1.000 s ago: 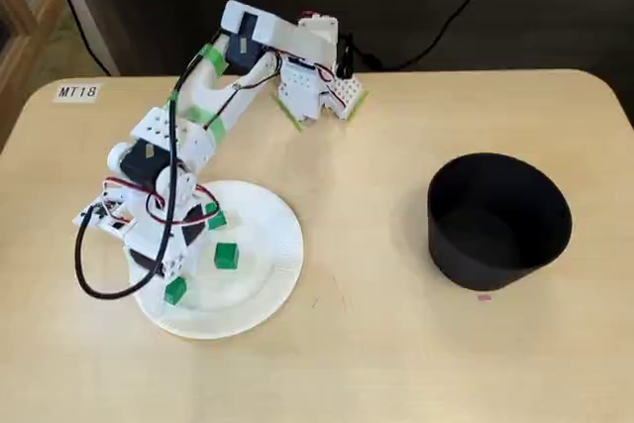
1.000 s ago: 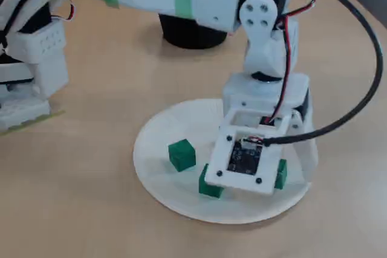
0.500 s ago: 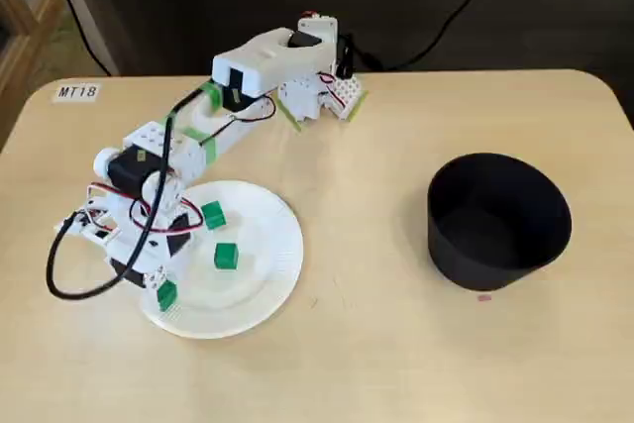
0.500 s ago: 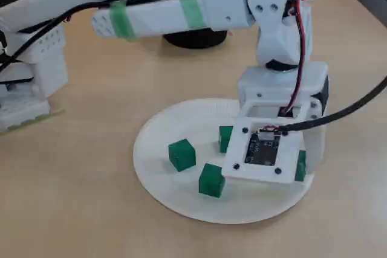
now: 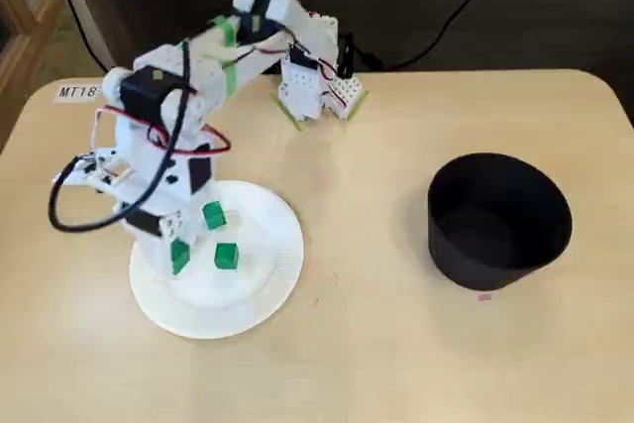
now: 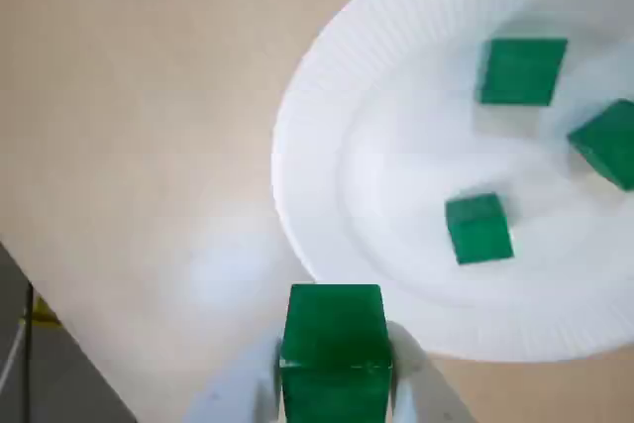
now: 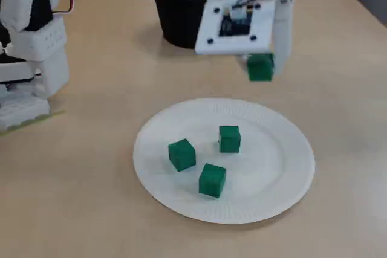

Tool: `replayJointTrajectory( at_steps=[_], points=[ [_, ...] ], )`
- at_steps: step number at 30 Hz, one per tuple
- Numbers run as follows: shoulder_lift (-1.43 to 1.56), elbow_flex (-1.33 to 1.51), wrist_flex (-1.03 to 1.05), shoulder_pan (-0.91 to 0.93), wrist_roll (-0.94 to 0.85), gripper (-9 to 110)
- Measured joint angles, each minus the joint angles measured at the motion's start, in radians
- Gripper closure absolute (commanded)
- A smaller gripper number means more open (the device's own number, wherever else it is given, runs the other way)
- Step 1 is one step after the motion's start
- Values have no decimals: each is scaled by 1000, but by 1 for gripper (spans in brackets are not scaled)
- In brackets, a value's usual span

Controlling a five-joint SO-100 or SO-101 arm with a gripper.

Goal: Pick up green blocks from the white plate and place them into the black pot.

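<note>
In the wrist view my gripper is shut on a green block, held above the edge of the white plate. Three more green blocks lie loose on that plate. A fixed view shows the held block hanging well above the plate's far right side, with the black pot behind it. In the other fixed view the gripper and its block hang over the plate's left part. Far to the right stands the pot. Two blocks show there; the arm hides the third.
The arm's base is clamped at the table's far edge, also seen as a white block at left. A black cable loop hangs off the wrist. A label MT18 lies at the back left corner.
The gripper was down on the plate closing around a block; it has since risen off the plate with that green block in its fingers. The other three blocks stayed put.
</note>
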Motion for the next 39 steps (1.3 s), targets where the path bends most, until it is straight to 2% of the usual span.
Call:
replayJointTrajectory(
  at_steps=[3,7,13,17,24,33,37,39],
  points=[
    [224,193,0,-117,26,104],
    [373,229,-49,-379,58,104],
    [437,322,-265,-819,115,104],
    [449,500,-465,-1009,158,104],
    [400,643,-646,-1086,160,104],
    [367,650,-644,-1054,169,103],
    [367,650,-598,-1031,169,80],
    [367,650,-569,-1019,163,75]
  ],
)
